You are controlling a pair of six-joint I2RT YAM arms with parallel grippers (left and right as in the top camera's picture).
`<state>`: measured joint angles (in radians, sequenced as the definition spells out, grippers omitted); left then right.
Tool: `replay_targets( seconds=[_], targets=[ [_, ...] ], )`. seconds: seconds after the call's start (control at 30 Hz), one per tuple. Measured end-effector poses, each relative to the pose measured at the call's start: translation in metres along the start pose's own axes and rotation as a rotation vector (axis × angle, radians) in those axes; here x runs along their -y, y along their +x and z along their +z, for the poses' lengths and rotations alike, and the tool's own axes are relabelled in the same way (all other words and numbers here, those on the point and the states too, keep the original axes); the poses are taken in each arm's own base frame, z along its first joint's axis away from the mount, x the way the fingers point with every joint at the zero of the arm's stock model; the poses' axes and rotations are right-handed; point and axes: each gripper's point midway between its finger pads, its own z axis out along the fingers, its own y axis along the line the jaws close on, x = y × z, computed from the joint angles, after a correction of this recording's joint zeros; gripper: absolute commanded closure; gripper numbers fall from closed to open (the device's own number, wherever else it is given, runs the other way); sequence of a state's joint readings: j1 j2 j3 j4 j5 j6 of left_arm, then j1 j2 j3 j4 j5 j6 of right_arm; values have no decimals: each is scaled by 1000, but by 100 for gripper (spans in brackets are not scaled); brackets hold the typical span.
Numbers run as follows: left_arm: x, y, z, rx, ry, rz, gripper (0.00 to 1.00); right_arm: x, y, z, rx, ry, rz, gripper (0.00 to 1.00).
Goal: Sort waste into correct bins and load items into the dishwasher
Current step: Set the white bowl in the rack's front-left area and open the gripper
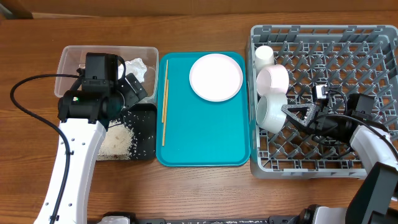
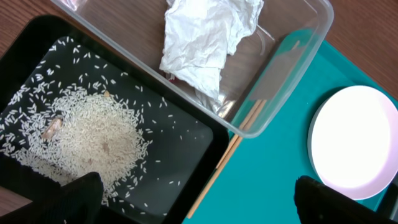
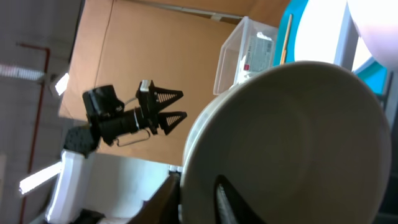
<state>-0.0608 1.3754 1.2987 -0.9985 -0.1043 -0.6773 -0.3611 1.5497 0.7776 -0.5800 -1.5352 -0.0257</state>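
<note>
My right gripper [image 1: 286,114] reaches into the grey dish rack [image 1: 348,50], its jaws opening at the rim of a white bowl [image 1: 271,113] that stands on edge there. In the right wrist view one finger [image 3: 227,200] lies inside the bowl [image 3: 298,137]. A second bowl [image 1: 272,79] and a small cup [image 1: 265,56] stand beside it. The plate [image 1: 216,76] and chopsticks [image 1: 165,102] lie on the teal tray [image 1: 205,137]. My left gripper [image 2: 205,205] hangs open above the black tray [image 2: 186,155], which holds rice [image 2: 93,137]. A tissue [image 2: 208,37] lies in the clear tub [image 2: 298,56].
The clear tub [image 1: 68,62] and black tray [image 1: 146,134] sit left of the teal tray, partly hidden by my left arm. The rack fills the table's right side. A black cable [image 1: 25,106] loops over the wood at far left.
</note>
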Motion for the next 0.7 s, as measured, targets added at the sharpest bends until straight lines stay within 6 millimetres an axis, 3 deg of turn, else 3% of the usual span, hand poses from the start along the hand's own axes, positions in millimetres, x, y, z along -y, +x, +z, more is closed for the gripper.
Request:
replay_targets(
  seconds=[0.2,0.47,0.7],
  targets=[
    [0,0,0,0,0,0,0,4,-3,-5,20,16,9,70],
    [0,0,0,1,0,0,0,13,-13,-24,90,55,41,46],
    [0,0,0,0,0,0,0,16,-15,-28,104,73,49,46]
  ],
)
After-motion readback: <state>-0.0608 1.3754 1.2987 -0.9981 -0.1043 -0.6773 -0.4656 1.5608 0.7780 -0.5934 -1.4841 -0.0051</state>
